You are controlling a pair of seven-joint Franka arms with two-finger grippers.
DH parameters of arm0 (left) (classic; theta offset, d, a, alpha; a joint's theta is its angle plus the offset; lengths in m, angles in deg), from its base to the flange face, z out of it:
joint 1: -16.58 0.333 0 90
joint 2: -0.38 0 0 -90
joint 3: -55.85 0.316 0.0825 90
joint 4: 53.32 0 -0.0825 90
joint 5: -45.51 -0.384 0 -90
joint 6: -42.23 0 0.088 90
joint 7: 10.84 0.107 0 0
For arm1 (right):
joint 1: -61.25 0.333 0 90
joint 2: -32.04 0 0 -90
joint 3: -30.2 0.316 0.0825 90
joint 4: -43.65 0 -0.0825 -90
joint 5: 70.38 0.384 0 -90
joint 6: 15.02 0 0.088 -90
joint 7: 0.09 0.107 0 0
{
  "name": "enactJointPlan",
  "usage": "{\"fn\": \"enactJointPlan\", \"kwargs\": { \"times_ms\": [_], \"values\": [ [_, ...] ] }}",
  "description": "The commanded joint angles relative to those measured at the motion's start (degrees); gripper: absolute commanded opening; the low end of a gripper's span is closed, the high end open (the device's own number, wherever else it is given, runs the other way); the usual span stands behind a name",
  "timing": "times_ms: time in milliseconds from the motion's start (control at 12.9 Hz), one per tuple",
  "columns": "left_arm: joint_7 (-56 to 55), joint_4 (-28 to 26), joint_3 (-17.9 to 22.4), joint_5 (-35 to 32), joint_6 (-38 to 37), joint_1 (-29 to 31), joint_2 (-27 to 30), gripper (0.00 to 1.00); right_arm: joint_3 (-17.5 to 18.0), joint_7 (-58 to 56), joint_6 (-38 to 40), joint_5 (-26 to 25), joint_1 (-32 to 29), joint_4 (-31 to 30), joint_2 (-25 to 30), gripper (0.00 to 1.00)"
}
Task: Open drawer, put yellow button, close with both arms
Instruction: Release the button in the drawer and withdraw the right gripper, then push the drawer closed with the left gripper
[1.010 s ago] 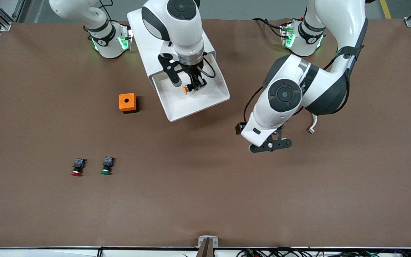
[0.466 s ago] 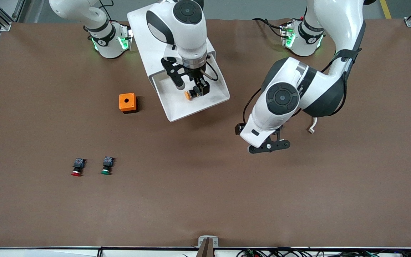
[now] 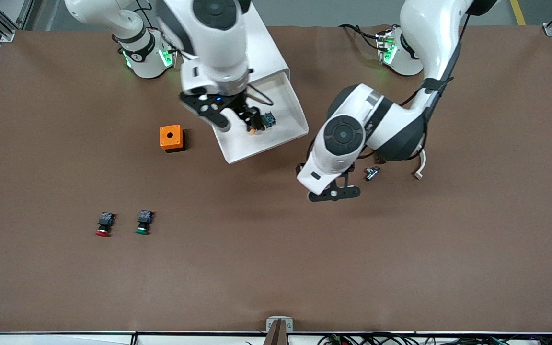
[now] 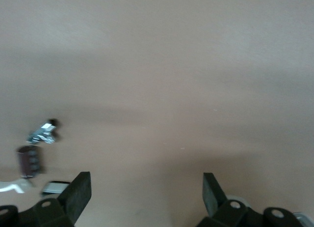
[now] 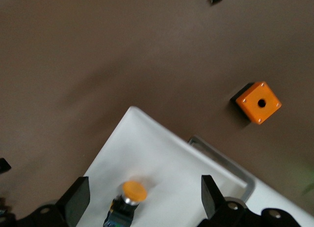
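The drawer (image 3: 257,143) is pulled out of the white cabinet (image 3: 269,52). The yellow button (image 3: 262,122) lies on its side on the drawer's floor, free of any finger. My right gripper (image 3: 237,122) hangs open above it. In the right wrist view the yellow button (image 5: 131,197) shows between the spread fingers of the right gripper (image 5: 144,197), on the drawer (image 5: 147,148). My left gripper (image 3: 333,194) is open and empty over bare table, nearer the front camera than the drawer. The left wrist view shows the left gripper (image 4: 145,192) with table between its fingers and a few small parts off to one side.
An orange cube with a hole (image 3: 171,138) sits beside the drawer, toward the right arm's end; it also shows in the right wrist view (image 5: 258,102). A red-capped button (image 3: 104,225) and a green-capped button (image 3: 143,223) lie nearer the camera. A small metal part (image 3: 372,172) lies by the left arm.
The right gripper has let go of the yellow button, which now lies in the drawer, and has risen and shifted toward the right arm's end. The left arm has moved toward the drawer.
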Motion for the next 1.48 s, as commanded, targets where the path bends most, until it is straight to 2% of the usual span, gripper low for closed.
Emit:
{"fn": "enactJointPlan", "kwargs": {
  "times_ms": [0, 233, 389, 622, 1166, 1399],
  "values": [
    [-6.79, 0.71, 0.19, 0.53, 1.41, -3.78, -1.21, 1.00, 0.82, -19.08, 4.05, 0.28, -10.13, 1.33, 1.70, 1.00],
    [-12.94, 0.62, 0.19, 0.97, 1.15, -7.74, -0.69, 1.00, 0.91, -40.61, 5.29, -0.07, -21.56, 0.98, 2.76, 1.00],
    [-15.33, 0.44, 0.19, 3.68, 0.10, -10.20, -0.68, 1.00, 0.91, -53.72, 5.82, -0.34, -28.94, 0.98, 2.85, 1.00],
    [-19.89, 0.09, 0.19, 6.76, -1.22, -13.19, -0.86, 1.00, 0.91, -67.01, 5.30, -0.34, -37.74, 0.98, 2.32, 1.00],
    [-26.84, -2.81, -0.07, 13.63, -4.13, -19.43, -0.86, 1.00, 0.91, -81.45, 5.29, -0.78, -47.51, 1.33, 2.23, 1.00],
    [-28.34, -3.07, -0.07, 13.98, -4.13, -20.14, -0.86, 1.00, 0.91, -80.94, 5.12, -0.25, -48.05, 1.42, 2.23, 1.00]
  ]
}}
